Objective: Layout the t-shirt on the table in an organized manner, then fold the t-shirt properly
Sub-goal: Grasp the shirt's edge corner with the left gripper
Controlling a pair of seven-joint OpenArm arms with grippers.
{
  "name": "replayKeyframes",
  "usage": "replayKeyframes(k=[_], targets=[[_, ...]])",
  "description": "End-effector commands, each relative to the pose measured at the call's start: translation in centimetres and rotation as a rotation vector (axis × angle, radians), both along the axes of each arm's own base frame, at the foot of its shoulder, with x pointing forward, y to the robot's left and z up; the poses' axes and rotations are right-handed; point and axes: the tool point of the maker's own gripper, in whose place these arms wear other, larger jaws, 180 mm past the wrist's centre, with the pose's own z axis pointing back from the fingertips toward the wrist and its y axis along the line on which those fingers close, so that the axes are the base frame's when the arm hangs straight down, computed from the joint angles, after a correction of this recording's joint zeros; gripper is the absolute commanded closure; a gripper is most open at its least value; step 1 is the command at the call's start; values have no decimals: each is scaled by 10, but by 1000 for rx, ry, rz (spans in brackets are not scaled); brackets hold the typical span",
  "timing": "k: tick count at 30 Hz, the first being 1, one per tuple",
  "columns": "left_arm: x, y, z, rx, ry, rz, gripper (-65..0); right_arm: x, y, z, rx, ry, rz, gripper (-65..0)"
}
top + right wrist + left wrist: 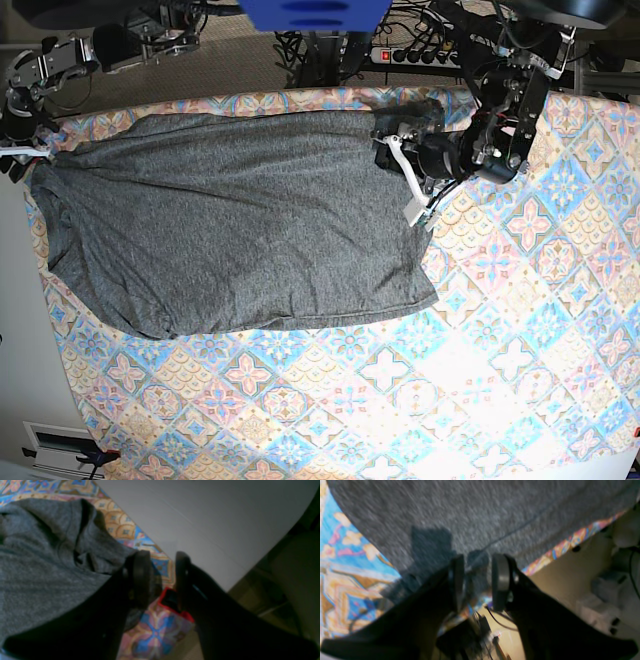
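The dark grey t-shirt lies spread flat over the left half of the patterned table, with its far edge running straight between both grippers. My left gripper is at the shirt's far right corner. In the left wrist view this gripper is part open above the t-shirt, close to the table edge. My right gripper is at the far left corner. Its wrist view is blurred, but the jaws of the gripper are part open, with nothing between them.
A power strip with cables runs behind the table's far edge. A blue object hangs at the top centre. A red-edged dark object shows below the table edge. The tablecloth in front of the shirt is bare.
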Motion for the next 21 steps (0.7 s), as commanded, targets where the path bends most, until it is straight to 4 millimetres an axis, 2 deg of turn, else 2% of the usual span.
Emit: replayKeyframes(k=[1, 10, 13, 15, 17, 21], targets=[[4, 3, 4, 10, -40, 10, -180, 2, -9, 19, -49, -41, 4, -172], [13, 41, -8, 227, -330, 93, -180, -20, -2, -1, -44, 62, 42, -175], [10, 45, -8, 258, -385, 92, -180, -26, 3, -10, -23, 78, 42, -241], [12, 46, -6, 264, -416, 93, -180, -25, 16, -22, 12, 76, 47, -307], [13, 45, -4, 259, -431, 96, -180, -16, 24, -25, 20, 75, 75, -351], [14, 45, -3, 257, -431, 97, -180, -6, 29, -25, 23, 70, 101, -330]])
